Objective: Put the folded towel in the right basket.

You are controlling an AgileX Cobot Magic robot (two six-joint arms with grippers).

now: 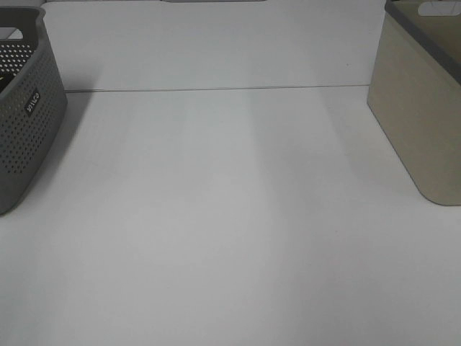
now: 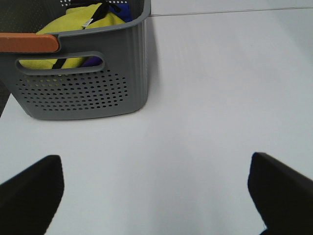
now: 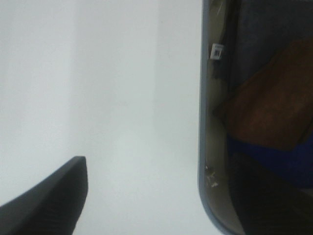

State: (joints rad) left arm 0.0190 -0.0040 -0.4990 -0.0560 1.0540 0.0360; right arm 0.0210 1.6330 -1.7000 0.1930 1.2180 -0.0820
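No towel lies on the white table (image 1: 230, 216) in the exterior high view, and neither gripper shows there. The right basket (image 1: 421, 115) is beige with a grey rim. In the right wrist view its rim (image 3: 201, 122) runs beside my right gripper (image 3: 161, 169), with brown cloth (image 3: 269, 103) and blue cloth (image 3: 274, 156) folded inside. That gripper is open and empty, one finger (image 3: 49, 200) over the table. My left gripper (image 2: 154, 164) is open and empty above bare table, facing the grey basket (image 2: 83, 93).
The grey perforated basket (image 1: 25, 115) stands at the table's left edge. It holds a yellow cloth (image 2: 83, 24) and something blue (image 2: 122, 10), and an orange bar (image 2: 27, 42) lies along its rim. A seam (image 1: 216, 89) crosses the table's far part.
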